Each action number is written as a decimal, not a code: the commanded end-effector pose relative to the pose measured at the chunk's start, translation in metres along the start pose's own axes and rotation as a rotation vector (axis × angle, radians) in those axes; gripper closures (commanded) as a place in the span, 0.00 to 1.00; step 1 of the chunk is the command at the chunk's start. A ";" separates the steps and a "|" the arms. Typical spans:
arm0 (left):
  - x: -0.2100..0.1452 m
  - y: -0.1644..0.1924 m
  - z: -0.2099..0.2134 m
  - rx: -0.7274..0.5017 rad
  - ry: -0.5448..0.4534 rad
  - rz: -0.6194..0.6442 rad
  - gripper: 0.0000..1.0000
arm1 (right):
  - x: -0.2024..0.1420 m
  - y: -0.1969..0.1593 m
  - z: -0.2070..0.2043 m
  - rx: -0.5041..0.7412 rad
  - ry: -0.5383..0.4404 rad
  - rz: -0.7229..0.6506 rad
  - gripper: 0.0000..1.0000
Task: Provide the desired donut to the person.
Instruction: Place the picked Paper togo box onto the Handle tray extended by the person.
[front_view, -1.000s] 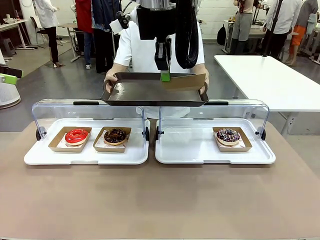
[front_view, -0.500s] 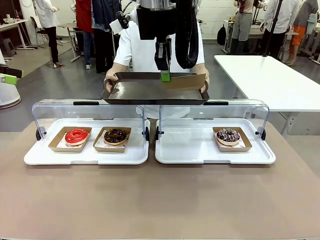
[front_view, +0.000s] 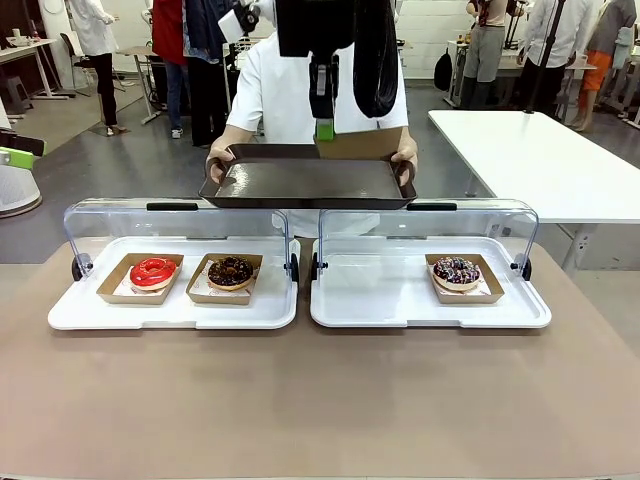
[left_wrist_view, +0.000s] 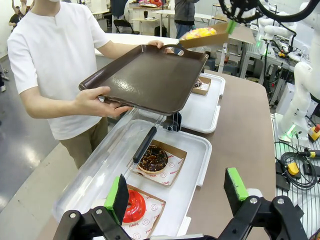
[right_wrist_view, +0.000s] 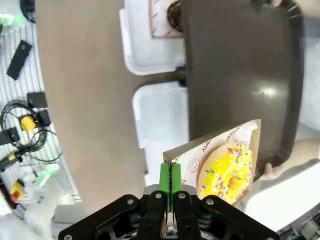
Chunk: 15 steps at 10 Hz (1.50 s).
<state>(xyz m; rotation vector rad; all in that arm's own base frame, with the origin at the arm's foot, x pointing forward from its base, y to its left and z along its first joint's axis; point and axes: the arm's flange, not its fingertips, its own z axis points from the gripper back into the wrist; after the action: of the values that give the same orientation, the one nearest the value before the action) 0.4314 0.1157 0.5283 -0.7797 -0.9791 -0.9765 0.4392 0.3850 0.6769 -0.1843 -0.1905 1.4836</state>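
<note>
**Yellow donut over the tray — not yet let go**

- Right gripper (right_wrist_view: 170, 172): jaws pinched tight on one edge of a cardboard boat (right_wrist_view: 215, 145). The yellow sprinkled donut (right_wrist_view: 226, 172) sits in that boat, just beside the fingertips and out past them, so its weight hangs off the pinch.
- Under the gripper: a dark serving tray (front_view: 300, 180), held out by the person (front_view: 280, 100) with a hand (front_view: 222, 157) on each short side. From the wrist view the boat lies over the tray's corner, close to the person's fingers; part of it looks to overhang the rim.
- Left gripper (left_wrist_view: 176, 189): jaws wide apart, nothing between them. Below it, the red donut (left_wrist_view: 134, 206); the chocolate donut (left_wrist_view: 152, 158) is a bit farther ahead.

Judgement: handover is nearly done; the release is what's left.

What could go wrong:
- Letting go this near the rim — the boat could land half on the lip and tip off.
- One-edge grip: any wrist roll may sag the boat, and the donut slides out.
- The tray is hand-held and looks tilted in the left wrist view, so a dropped boat could skate.
</note>
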 end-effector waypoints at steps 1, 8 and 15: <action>0.001 -0.001 0.001 0.001 -0.008 -0.002 0.00 | 0.004 -0.036 -0.004 -0.053 -0.046 0.017 0.99; 0.001 -0.001 0.001 0.001 -0.008 -0.002 0.00 | 0.006 -0.105 -0.062 0.043 -0.060 -0.028 0.99; 0.001 -0.001 0.001 0.001 -0.008 -0.002 0.00 | -0.004 -0.103 -0.095 0.135 -0.001 -0.070 0.99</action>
<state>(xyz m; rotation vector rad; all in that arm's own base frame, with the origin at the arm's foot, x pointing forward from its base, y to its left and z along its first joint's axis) 0.4315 0.1159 0.5283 -0.7796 -0.9790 -0.9763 0.5560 0.3725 0.6003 -0.0954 -0.1219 1.4372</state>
